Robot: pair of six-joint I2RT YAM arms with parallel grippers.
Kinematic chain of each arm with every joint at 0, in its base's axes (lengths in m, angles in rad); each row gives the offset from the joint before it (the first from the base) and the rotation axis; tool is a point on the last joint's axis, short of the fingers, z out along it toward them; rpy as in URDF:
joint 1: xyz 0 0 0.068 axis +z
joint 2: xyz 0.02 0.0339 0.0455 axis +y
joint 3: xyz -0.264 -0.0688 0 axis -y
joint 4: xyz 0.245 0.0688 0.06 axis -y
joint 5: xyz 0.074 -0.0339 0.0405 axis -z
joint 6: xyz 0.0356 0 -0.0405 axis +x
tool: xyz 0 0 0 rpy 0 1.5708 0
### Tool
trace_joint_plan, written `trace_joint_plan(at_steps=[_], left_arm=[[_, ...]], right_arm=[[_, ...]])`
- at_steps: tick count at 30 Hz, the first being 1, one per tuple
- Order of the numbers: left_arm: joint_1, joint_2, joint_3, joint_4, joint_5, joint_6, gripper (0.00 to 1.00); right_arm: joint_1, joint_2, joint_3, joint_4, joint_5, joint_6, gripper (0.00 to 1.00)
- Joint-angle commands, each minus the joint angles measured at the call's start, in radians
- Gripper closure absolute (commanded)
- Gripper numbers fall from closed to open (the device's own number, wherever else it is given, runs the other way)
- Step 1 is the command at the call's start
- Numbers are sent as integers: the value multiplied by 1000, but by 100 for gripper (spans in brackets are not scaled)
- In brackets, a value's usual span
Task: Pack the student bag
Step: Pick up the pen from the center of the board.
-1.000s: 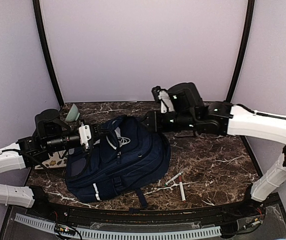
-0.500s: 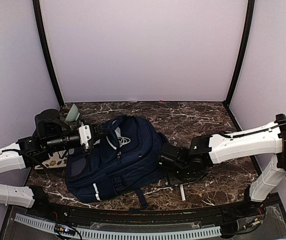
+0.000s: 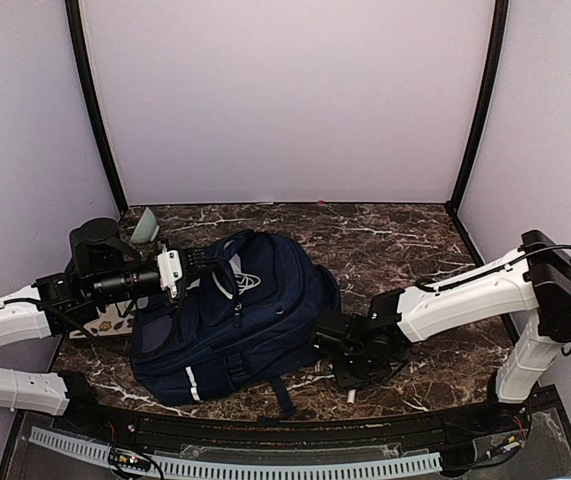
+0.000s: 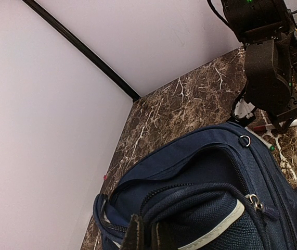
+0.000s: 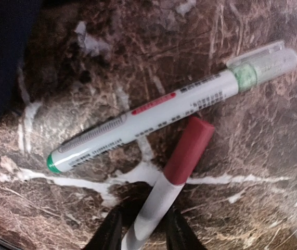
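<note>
Right gripper (image 5: 140, 229) swinging down from above bag to table beside it — fingers straddling red-capped white marker (image 5: 175, 172), narrow, closing for pickup. Left gripper (image 4: 144, 235) pinching large navy fabric backpack (image 3: 235, 315) at table centre-left, holding opening up for loading.

So the backpack (image 3: 235, 315) lies mid-table, a bit left. Two markers (image 5: 171, 114) sit just right of it, one marker's (image 5: 166, 190) cap touching the other's barrel. A box (image 3: 105, 322) sits left, a cup (image 3: 146, 226) behind.
</note>
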Motion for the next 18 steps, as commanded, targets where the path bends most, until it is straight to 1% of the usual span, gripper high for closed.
trace_joint_plan(at_steps=[1, 9, 12, 15, 18], left_arm=[[-6, -58, 18, 187, 39, -43, 100], [-6, -59, 18, 185, 39, -41, 100], [-6, -58, 18, 183, 41, -41, 100], [-6, -61, 19, 184, 43, -39, 100], [-6, -61, 18, 181, 50, -39, 100]], right_arm=[[5, 47, -57, 30, -38, 7, 76], [5, -18, -49, 11, -40, 5, 89], [5, -52, -44, -21, -37, 8, 92], [6, -108, -38, -63, -14, 14, 96], [6, -201, -14, -75, 25, -2, 97]])
